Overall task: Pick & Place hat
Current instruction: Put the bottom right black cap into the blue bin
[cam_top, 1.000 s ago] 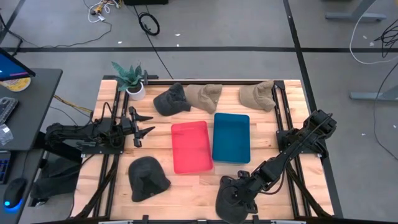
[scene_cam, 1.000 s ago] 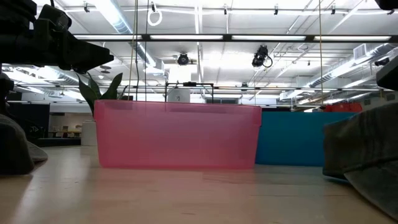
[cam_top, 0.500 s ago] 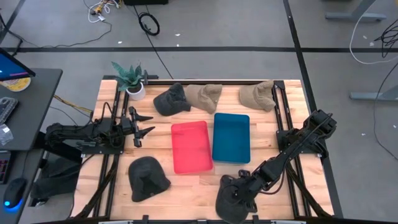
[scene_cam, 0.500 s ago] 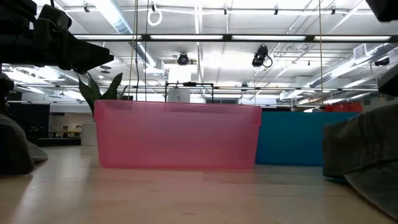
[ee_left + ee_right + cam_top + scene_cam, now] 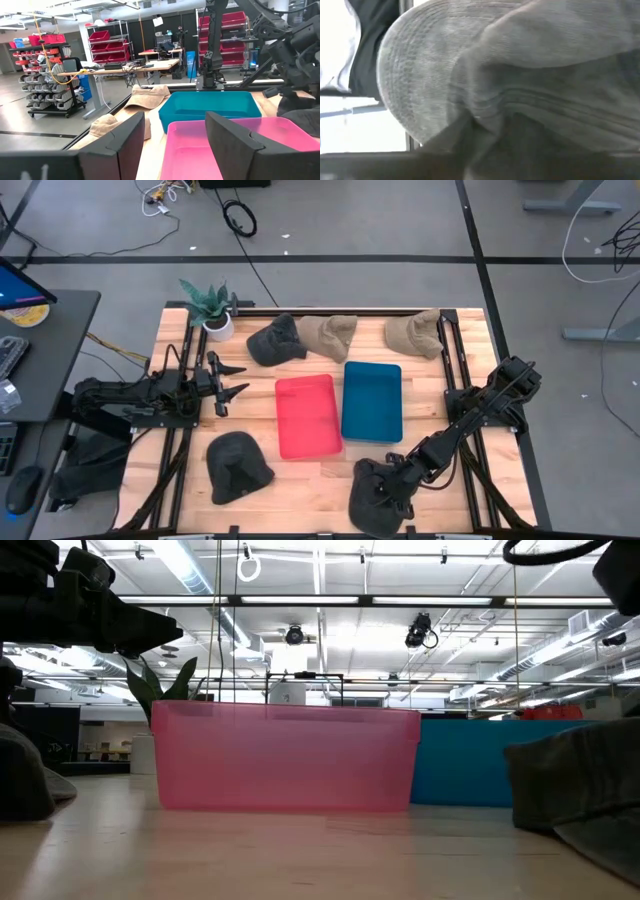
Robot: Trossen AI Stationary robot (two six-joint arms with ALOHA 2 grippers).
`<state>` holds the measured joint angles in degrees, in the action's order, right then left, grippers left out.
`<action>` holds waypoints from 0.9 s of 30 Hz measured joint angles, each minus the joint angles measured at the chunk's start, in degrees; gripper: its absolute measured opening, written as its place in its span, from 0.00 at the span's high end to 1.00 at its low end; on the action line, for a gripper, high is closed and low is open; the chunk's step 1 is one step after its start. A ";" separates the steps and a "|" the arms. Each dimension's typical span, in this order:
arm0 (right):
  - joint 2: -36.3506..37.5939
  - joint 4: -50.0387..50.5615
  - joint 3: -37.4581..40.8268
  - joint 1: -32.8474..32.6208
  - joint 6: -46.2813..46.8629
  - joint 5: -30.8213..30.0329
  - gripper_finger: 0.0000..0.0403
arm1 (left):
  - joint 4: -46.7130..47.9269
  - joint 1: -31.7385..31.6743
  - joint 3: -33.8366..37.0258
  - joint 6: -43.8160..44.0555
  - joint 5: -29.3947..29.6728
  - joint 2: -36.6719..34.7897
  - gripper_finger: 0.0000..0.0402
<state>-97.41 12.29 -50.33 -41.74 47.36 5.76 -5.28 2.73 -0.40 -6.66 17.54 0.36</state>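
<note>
A dark grey cap lies at the table's near edge, right of centre; its crown rises at the right of the low view. My right gripper is down on its far right side and still closing on it. Cap cloth fills the right wrist view and hides the fingers. My left gripper waits open above the table's left side, facing the pink bin; its fingers touch nothing. My right gripper is closing on the dark grey cap at its far right side, coming slantwise from above and from the table's right. The cloth hides the fingers, so the kind of grip being taken does not show. The cap's near part rests on the table.
A blue bin stands right of the pink bin at the table's centre. A second dark cap lies near left. Along the far edge lie another dark cap and two tan caps, beside a potted plant.
In the low view the dark grey cap's left edge has crept a little toward the pink bin, and the right arm above it has shifted. The left arm has kept still.
</note>
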 joint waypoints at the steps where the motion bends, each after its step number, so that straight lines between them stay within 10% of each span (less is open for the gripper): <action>1: 0.00 0.02 0.00 0.00 -1.33 0.50 0.73 | 0.00 -0.01 -0.01 -0.01 0.00 0.00 0.47; 5: 0.00 -0.04 0.01 0.22 -4.16 1.80 0.96 | 0.00 -0.01 -0.01 -0.01 0.00 0.00 0.47; 16: -0.02 12.12 -7.60 0.42 -13.67 1.37 0.99 | 0.00 0.00 -0.02 0.01 0.00 0.00 0.47; 27: -0.02 46.31 -31.61 2.58 -28.06 -16.85 0.99 | 0.00 -0.01 -0.01 0.01 0.00 0.00 0.47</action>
<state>-97.43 58.60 -81.94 -39.15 19.30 -11.10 -5.28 2.72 -0.42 -6.66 17.54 0.36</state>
